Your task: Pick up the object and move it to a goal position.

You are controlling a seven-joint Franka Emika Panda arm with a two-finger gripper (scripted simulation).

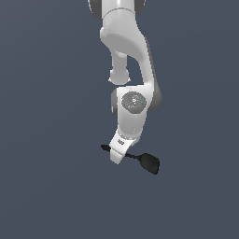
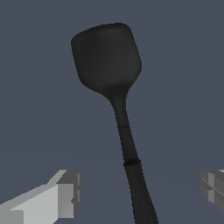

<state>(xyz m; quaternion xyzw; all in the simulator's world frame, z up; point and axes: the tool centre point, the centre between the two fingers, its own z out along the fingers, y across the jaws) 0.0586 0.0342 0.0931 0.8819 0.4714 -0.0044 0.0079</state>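
1. Reaching down over the floor [image 1: 46, 186], the arm [image 1: 128, 51] sets its gripper [image 1: 117, 154] astride the spatula [image 1: 148, 162]; in the wrist view the fingers [image 2: 65, 194] stand apart on either side of the handle, touching nothing, so the jaws are open.
2. The spatula lies flat beneath the gripper, blade toward the exterior view's right, handle end poking out on the left.
3. Risk, as I judge it: the handle is thin and round though roughly centred between the fingers, so closing could nudge or roll it, giving a skewed hold.
4. A grip far from the heavier blade might let it droop when lifted.
5. No containers appear in either view.
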